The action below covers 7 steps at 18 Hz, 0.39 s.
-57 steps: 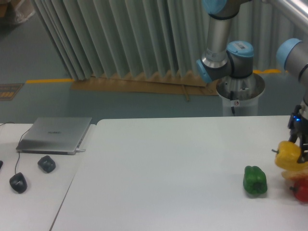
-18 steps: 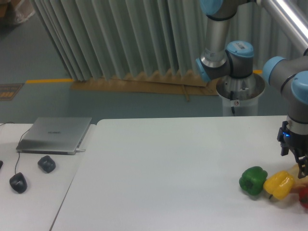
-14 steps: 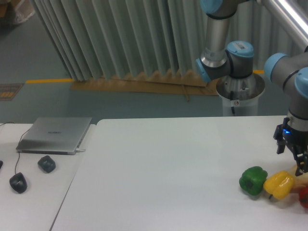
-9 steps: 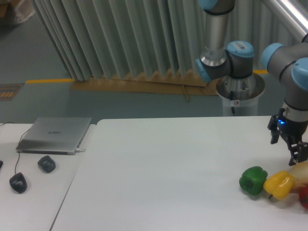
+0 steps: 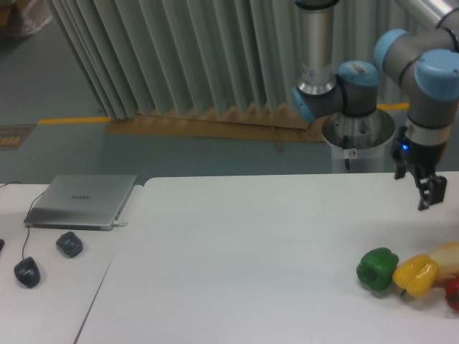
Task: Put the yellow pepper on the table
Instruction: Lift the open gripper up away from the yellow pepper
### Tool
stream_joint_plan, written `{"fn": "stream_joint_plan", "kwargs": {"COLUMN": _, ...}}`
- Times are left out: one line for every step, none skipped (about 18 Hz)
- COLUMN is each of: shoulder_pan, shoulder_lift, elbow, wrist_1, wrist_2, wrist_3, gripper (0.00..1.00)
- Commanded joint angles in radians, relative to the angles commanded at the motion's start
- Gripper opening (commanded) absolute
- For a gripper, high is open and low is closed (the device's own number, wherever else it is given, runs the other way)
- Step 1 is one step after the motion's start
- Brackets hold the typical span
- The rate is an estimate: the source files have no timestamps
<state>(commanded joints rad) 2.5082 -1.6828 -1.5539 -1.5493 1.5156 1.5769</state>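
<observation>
Yellow pepper (image 5: 416, 275) resting on the table (image 5: 251, 265), gripper (image 5: 417, 190) above, jaws parted and empty.
Touching green pepper (image 5: 377, 268); red pepper (image 5: 453, 292) cut off at right edge.

The white table (image 5: 251, 251) carries the green pepper (image 5: 377, 269) touching the yellow pepper (image 5: 415, 276), beside what looks like a red pepper (image 5: 452, 292) at the right edge.
</observation>
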Motion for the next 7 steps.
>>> {"fn": "stream_joint_plan", "kwargs": {"shoulder_pan": -0.002, "shoulder_lift": 0.003, "elbow": -0.006, "wrist_1": 0.001, "wrist_2": 0.000, "wrist_3": 0.000, "gripper": 1.00}}
{"fn": "stream_joint_plan", "kwargs": {"shoulder_pan": -0.002, "shoulder_lift": 0.006, "elbow": -0.011, "wrist_1": 0.002, "wrist_2": 0.002, "wrist_3": 0.000, "gripper": 1.00}}
{"fn": "stream_joint_plan", "kwargs": {"shoulder_pan": 0.000, "shoulder_lift": 0.008, "elbow": -0.012, "wrist_1": 0.000, "wrist_2": 0.000, "wrist_3": 0.000, "gripper": 1.00}}
{"fn": "stream_joint_plan", "kwargs": {"shoulder_pan": 0.000, "shoulder_lift": 0.008, "elbow": -0.014, "wrist_1": 0.000, "wrist_2": 0.000, "wrist_3": 0.000, "gripper": 1.00}}
{"fn": "stream_joint_plan", "kwargs": {"shoulder_pan": 0.000, "shoulder_lift": 0.009, "elbow": -0.015, "wrist_1": 0.000, "wrist_2": 0.000, "wrist_3": 0.000, "gripper": 1.00}}
{"fn": "stream_joint_plan", "kwargs": {"shoulder_pan": 0.000, "shoulder_lift": 0.008, "elbow": -0.015, "wrist_1": 0.001, "wrist_2": 0.000, "wrist_3": 0.000, "gripper": 1.00}}
{"fn": "stream_joint_plan", "kwargs": {"shoulder_pan": 0.000, "shoulder_lift": 0.008, "elbow": -0.015, "wrist_1": 0.003, "wrist_2": 0.000, "wrist_3": 0.000, "gripper": 1.00}}
